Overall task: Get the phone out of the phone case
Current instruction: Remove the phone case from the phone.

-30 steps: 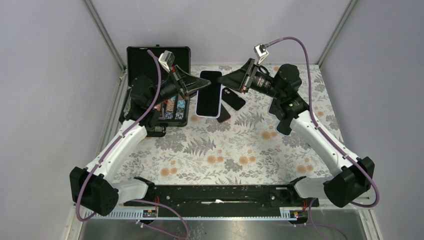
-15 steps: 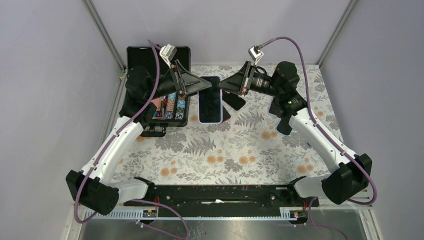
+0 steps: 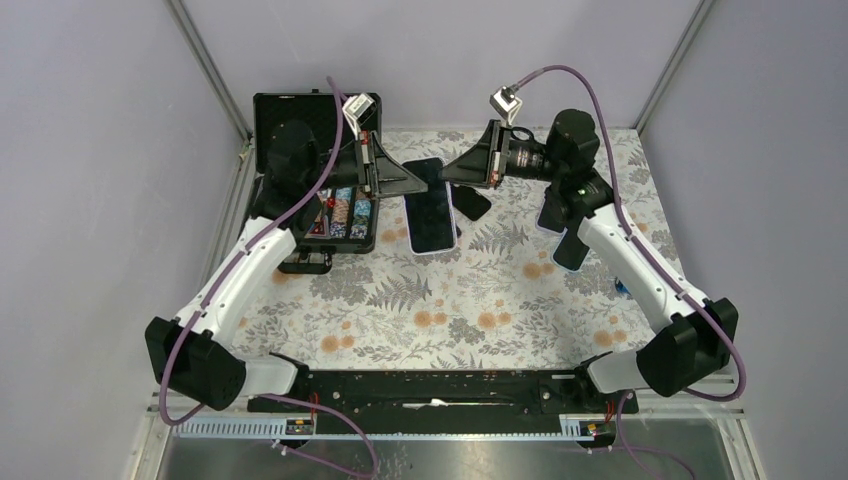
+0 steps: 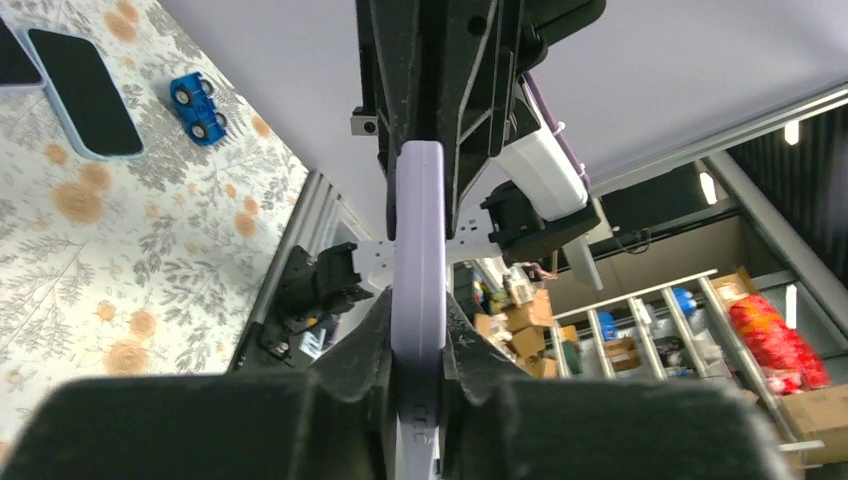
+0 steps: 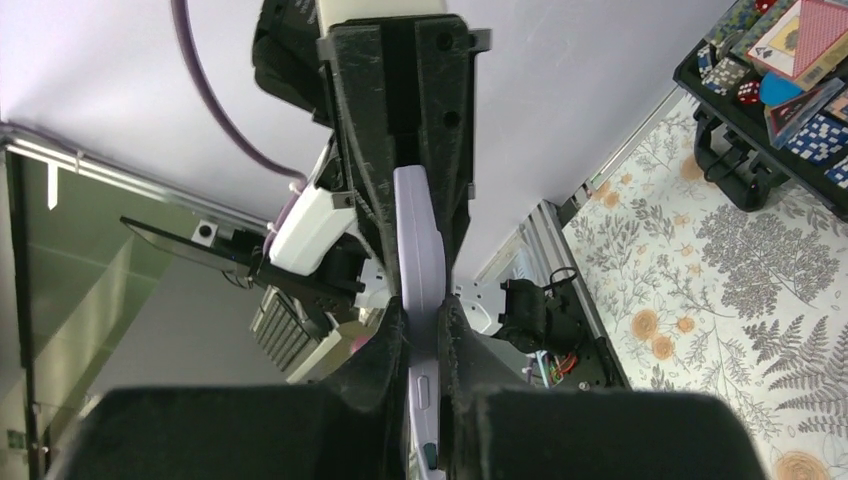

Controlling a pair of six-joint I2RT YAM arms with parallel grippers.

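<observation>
The phone in its lavender case [image 3: 431, 206] is held off the table between both grippers, screen up and slightly tilted. My left gripper [image 3: 408, 186] is shut on its left long edge and my right gripper [image 3: 456, 172] is shut on its right long edge. In the left wrist view the case's edge [image 4: 418, 270] runs edge-on between my left gripper's [image 4: 418, 335] black fingers. In the right wrist view the same case [image 5: 417, 255], with side buttons showing, sits clamped in my right gripper [image 5: 421, 335]. The phone is still inside the case.
An open black box [image 3: 343, 238] of game pieces stands at the back left. A dark phone [image 3: 470, 201] lies under the right gripper, and another [image 3: 568, 247] lies further right. A phone in a pale blue case [image 4: 85, 92] and a blue toy car [image 4: 200, 106] lie on the floral mat.
Both grippers have carried the cased phone slightly toward the near side, tilting it. The left arm's wrist has swung right and the right wrist has shifted back.
</observation>
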